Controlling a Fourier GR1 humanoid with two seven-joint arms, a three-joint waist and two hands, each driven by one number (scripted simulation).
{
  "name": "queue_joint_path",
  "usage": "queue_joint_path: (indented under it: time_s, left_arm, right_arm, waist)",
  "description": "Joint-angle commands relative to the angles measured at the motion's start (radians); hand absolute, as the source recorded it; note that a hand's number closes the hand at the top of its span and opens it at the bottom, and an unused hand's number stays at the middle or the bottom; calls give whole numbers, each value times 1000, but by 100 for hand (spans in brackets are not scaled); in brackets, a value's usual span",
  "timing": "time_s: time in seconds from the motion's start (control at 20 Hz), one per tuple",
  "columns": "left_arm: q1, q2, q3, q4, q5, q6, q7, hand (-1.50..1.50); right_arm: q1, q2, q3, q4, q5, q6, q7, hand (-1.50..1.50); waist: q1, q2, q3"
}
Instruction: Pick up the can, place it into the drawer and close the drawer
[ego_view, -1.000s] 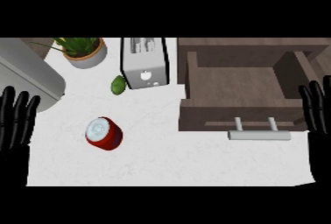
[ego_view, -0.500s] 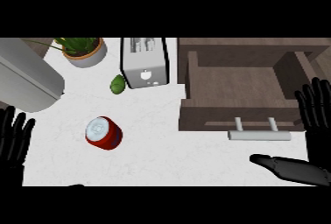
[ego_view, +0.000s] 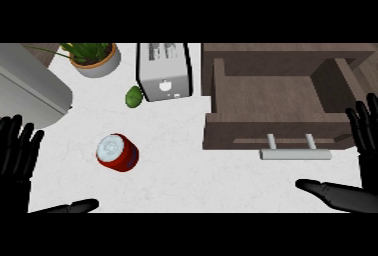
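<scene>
You've got a white marbled desk (ego_view: 192, 175) filling most of the head view. At upper right, the brown wooden drawer (ego_view: 277, 97) stands pulled open, nothing visible inside it, its silver bar handle (ego_view: 295, 154) sticking out from the front panel. At the far left edge there's a big grey rounded appliance (ego_view: 29, 90), which you can't identify further. A silver toaster (ego_view: 166, 72) sits just left of the drawer, and a potted plant (ego_view: 94, 57) is left of the toaster at the top. Your left hand (ego_view: 18, 150) shows at the left edge, fingers straight and spread, holding nothing. Your right hand (ego_view: 365, 135) is at the right edge beside the drawer, fingers straight, thumb splayed out low, also holding nothing. The can (ego_view: 117, 152) is red with a pale silver-white lid, standing upright on the desk, left of centre, well apart from the drawer and both hands. A small green fruit, maybe a lime (ego_view: 133, 96), lies touching the toaster's lower left corner.
</scene>
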Motion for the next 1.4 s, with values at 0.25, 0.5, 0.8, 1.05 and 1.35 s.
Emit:
queue_joint_path:
  time_s: [0.25, 0.5, 0.8, 1.05, 1.35]
  left_arm:
    - [3, -22, -69, 203, -36, 46, -133, -150]
    - [17, -22, -130, 311, -69, 111, -217, -150]
    - [59, -22, -131, 436, -30, 148, -368, -150]
    - [14, 9, -60, 507, 21, 129, -394, -150]
    - [-4, -4, -34, 715, 56, 145, -562, -150]
  right_arm:
    - [53, -12, -52, -3, -43, 53, -26, -150]
    - [28, -37, -85, -46, -60, 62, 7, -150]
    - [96, -12, -81, -101, -68, 94, -7, -150]
    - [70, -3, -85, -86, -36, 78, 0, -150]
    - [76, -36, -158, -132, -114, 109, 58, -150]
  waist:
    - [-3, 0, 0]
    - [-2, 0, 0]
    - [-1, 0, 0]
    - [0, 0, 0]
    - [-1, 0, 0]
